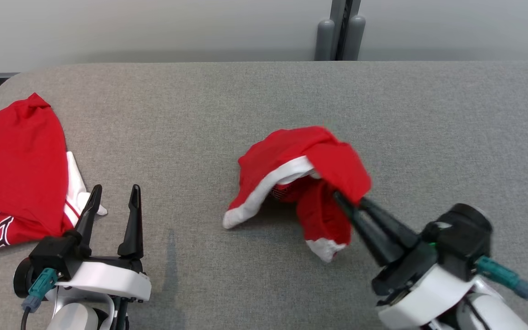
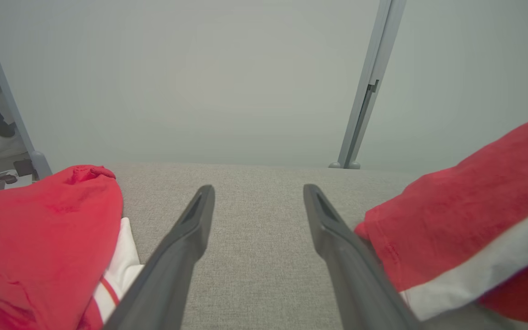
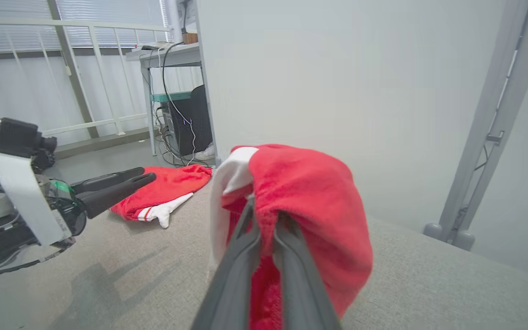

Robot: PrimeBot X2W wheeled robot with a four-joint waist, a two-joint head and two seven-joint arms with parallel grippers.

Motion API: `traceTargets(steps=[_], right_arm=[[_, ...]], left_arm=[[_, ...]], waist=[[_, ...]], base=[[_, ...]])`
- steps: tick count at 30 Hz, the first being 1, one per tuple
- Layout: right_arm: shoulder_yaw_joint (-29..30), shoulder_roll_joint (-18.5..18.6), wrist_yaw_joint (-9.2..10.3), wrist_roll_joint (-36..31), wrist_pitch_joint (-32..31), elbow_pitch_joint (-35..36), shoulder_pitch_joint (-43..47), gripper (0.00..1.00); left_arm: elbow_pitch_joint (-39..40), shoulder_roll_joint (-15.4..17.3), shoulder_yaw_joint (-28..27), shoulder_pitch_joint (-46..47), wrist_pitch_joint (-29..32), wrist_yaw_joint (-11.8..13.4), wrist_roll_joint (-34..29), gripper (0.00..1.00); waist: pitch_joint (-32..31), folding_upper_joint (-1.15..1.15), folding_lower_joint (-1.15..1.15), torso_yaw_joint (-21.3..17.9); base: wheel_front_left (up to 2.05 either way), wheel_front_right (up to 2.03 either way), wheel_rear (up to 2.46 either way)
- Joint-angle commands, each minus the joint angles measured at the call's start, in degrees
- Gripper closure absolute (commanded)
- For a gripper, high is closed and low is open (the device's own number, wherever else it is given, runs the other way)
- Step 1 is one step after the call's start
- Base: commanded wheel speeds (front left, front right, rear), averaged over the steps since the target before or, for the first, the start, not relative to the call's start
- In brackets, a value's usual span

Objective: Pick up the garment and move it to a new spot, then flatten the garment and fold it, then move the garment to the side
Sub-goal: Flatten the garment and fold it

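Note:
The garment (image 1: pixel 307 172) is red with white trim, bunched into a raised heap at the middle of the grey table (image 1: pixel 264 91). My right gripper (image 1: pixel 347 201) reaches in from the lower right and is shut on the garment's right edge, lifting it. In the right wrist view the red cloth (image 3: pixel 310 201) drapes over the closed fingers (image 3: pixel 287 256). My left gripper (image 1: pixel 113 197) stands open at the lower left, holding nothing. In the left wrist view its fingertips (image 2: pixel 258 201) point across bare table, with the garment (image 2: pixel 465 215) at the right.
A second red and white garment (image 1: pixel 16 174) lies flat at the table's left edge, also seen as a red heap (image 2: pixel 39 243) in the left wrist view and as a red and white garment (image 3: pixel 163 192) in the right wrist view. A grey post (image 1: pixel 339 30) stands behind the table against the wall.

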State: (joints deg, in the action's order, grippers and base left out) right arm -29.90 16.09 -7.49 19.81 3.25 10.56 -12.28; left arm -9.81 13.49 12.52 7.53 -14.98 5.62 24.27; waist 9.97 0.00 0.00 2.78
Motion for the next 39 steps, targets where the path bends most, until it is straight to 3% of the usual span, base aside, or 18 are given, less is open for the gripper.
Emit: traceTargets(steps=[1,7,12,22,23,24,25,26,33,39], right_arm=[[1.6,-0.1,-0.01,-0.5,-0.4,0.3,0.9,1.0],[12.0,-1.8,-0.01,-0.9,-0.3,-2.6,4.2,1.0],[18.3,-2.9,-0.01,0.3,1.1,-9.9,5.4,1.0],[21.2,-5.6,-0.01,2.1,5.5,-25.5,2.4,1.0],[21.6,-5.8,-0.01,1.9,5.4,-26.4,2.2,0.92],[22.1,-5.9,-0.01,1.4,5.3,-27.4,2.1,0.69],[22.5,-6.3,-0.02,1.3,6.0,-27.8,1.7,0.08],[23.1,-6.5,-0.01,0.8,6.3,-28.3,1.4,0.0],[27.7,-7.4,-0.01,-1.7,8.1,-28.5,1.8,0.0],[32.0,-8.5,-0.01,-5.2,9.3,-24.3,3.0,0.0]], left_arm=[[0.2,0.3,0.0,0.4,-0.2,0.4,0.0,0.0],[0.5,0.3,0.2,1.0,-0.1,0.3,0.4,0.0],[0.5,0.3,0.5,1.5,-0.1,0.2,0.4,0.0],[0.0,0.5,1.0,2.8,-0.1,-0.2,0.4,0.0],[0.0,0.6,1.1,2.8,-0.1,-0.2,0.4,0.0],[0.0,0.6,1.1,2.8,-0.1,-0.1,0.4,0.0],[0.0,0.7,1.1,2.9,-0.1,-0.1,0.4,0.0],[0.0,0.7,1.1,3.0,-0.1,0.0,0.4,0.0],[0.0,0.8,1.2,2.4,-0.1,0.4,0.7,0.0],[0.2,1.2,1.1,1.3,0.0,0.7,1.0,0.0]], waist=[[0.1,0.0,0.0,0.0],[1.0,0.0,0.0,0.4],[2.1,0.0,0.0,0.6],[3.6,0.0,0.0,0.6],[3.7,0.0,0.0,0.5],[3.7,0.0,0.0,0.5],[3.7,0.0,0.0,0.4],[3.7,0.0,0.0,0.3],[2.9,0.0,0.0,-0.2],[1.7,0.0,0.0,-0.7]], base=[[0.0,0.0,0.0],[0.0,0.0,0.0],[0.0,0.0,0.0],[0.0,0.0,0.0],[0.0,0.0,0.0],[0.0,0.0,0.0],[0.0,0.0,0.0],[0.0,0.0,0.0],[0.0,0.0,0.0],[0.0,0.0,0.0]])
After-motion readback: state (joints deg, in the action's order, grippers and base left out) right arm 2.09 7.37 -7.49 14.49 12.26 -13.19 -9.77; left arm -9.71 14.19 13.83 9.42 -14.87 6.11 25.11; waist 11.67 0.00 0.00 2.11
